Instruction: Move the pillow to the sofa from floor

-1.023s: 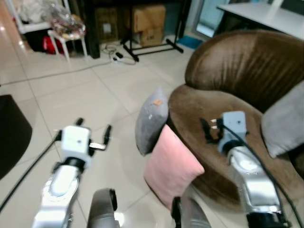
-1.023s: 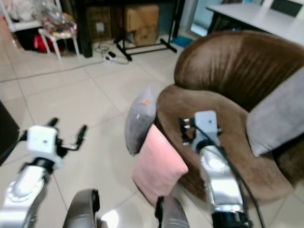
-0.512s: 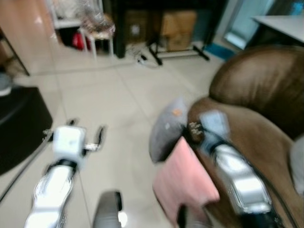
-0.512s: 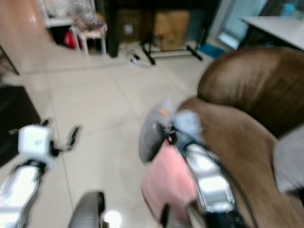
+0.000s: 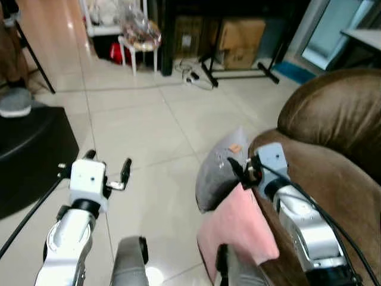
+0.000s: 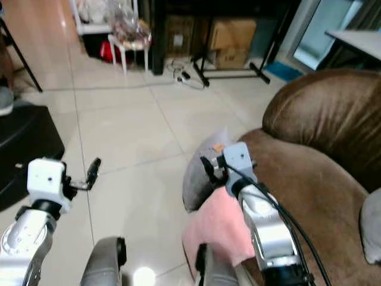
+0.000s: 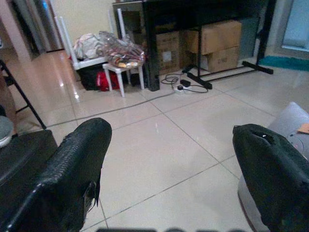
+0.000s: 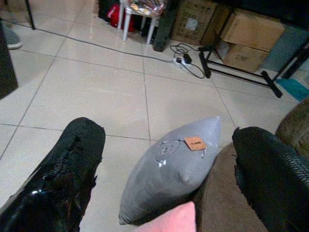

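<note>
A grey pillow (image 5: 219,173) stands on edge on the tiled floor, leaning against the front of the brown sofa (image 5: 333,119). A pink pillow (image 5: 238,229) leans there too, nearer to me. My right gripper (image 5: 243,170) hangs open well above and short of the grey pillow, at the sofa's edge. In the right wrist view the grey pillow (image 8: 169,166) with its small orange tag lies between the two black fingers (image 8: 72,164), apart from both. My left gripper (image 5: 108,164) is open over bare floor, well to the left of the pillows.
A low black object (image 5: 30,155) sits on the floor at the left, with a grey shoe (image 5: 15,101) behind it. At the back are a white stool (image 5: 140,39), cardboard boxes (image 5: 238,39), a black stand's feet (image 5: 238,74) and a power strip (image 5: 193,76). A grey cushion (image 6: 372,229) lies on the sofa.
The camera has swung left, with blur in between. My right gripper has moved from over the sofa seat to above and short of the grey pillow. The left gripper stays open over the floor.
</note>
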You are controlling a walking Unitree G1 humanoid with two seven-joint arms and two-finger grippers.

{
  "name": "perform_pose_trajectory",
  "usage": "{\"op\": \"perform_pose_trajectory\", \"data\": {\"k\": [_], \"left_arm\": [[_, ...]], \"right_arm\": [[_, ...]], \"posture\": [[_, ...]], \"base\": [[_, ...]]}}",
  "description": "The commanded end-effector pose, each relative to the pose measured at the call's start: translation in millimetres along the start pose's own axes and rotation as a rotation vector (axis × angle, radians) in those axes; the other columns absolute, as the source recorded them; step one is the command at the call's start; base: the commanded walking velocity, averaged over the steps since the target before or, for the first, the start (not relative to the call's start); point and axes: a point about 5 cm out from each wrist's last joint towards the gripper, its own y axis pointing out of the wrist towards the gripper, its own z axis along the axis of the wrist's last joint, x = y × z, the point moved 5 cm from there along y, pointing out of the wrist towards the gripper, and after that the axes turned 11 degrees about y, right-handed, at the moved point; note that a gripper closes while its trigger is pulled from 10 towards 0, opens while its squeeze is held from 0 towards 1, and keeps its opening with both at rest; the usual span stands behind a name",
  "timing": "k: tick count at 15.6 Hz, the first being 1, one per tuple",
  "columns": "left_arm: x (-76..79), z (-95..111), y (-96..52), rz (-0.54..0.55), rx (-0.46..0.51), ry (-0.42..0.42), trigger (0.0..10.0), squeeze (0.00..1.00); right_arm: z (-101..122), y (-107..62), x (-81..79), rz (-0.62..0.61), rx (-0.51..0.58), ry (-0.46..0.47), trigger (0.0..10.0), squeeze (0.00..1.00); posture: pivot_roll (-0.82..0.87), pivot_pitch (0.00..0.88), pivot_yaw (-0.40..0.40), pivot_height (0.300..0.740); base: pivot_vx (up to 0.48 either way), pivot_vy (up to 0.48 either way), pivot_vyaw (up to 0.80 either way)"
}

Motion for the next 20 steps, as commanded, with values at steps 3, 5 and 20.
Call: {"op": "perform_pose_trajectory", "data": {"k": [3, 5, 20], "left_arm": [[11.1, -1, 1.8, -0.041, -0.008, 0.019, 10.0, 0.00], [16.2, -3, 2.3, -0.079, -0.011, 0.023, 10.0, 0.00], [48.6, 12, -3.9, -0.423, 0.048, 0.015, 10.0, 0.00]], "right_arm": [[-8, -0.6, 18.1, -0.062, -0.042, 0.015, 10.0, 0.00], [-13, -0.4, 24.7, -0.097, -0.071, 0.052, 10.0, 0.00], [-61, 40.0, 50.5, -0.142, -0.345, 0.106, 10.0, 1.00]], "posture": [[0.02, 0.000, -0.096, 0.546], [0.00, 0.000, -0.088, 0.526], [0.00, 0.082, -0.058, 0.471]], "base": [[0.000, 0.000, 0.00], [0.000, 0.000, 0.00], [0.000, 0.000, 0.00]]}}
